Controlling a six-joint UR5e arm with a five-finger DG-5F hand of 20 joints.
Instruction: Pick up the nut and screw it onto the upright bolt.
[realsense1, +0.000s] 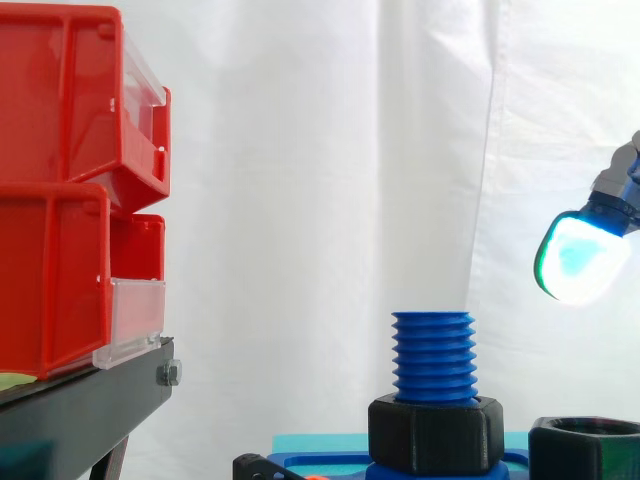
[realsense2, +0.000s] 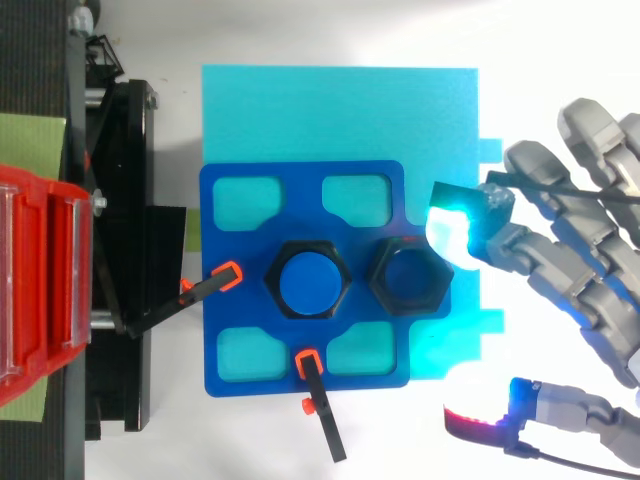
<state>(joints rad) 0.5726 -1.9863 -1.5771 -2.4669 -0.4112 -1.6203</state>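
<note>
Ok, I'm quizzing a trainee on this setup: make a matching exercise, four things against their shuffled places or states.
1. blue threaded plastic bolt
2. loose black hexagonal nut
3. red plastic bins
4. robot hand

A. stacked on the black stand
B. open, raised above the nut
C. upright in a black hexagonal collar
D. flat on the blue plate beside the bolt

Pairs: 1-C, 2-D, 3-A, 4-B.

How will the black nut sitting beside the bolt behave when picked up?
Probably rigid: the black nut looks like thick plastic. Its flat hex sides should give the hand purchase, and lying flat it seems unlikely to roll.
</note>
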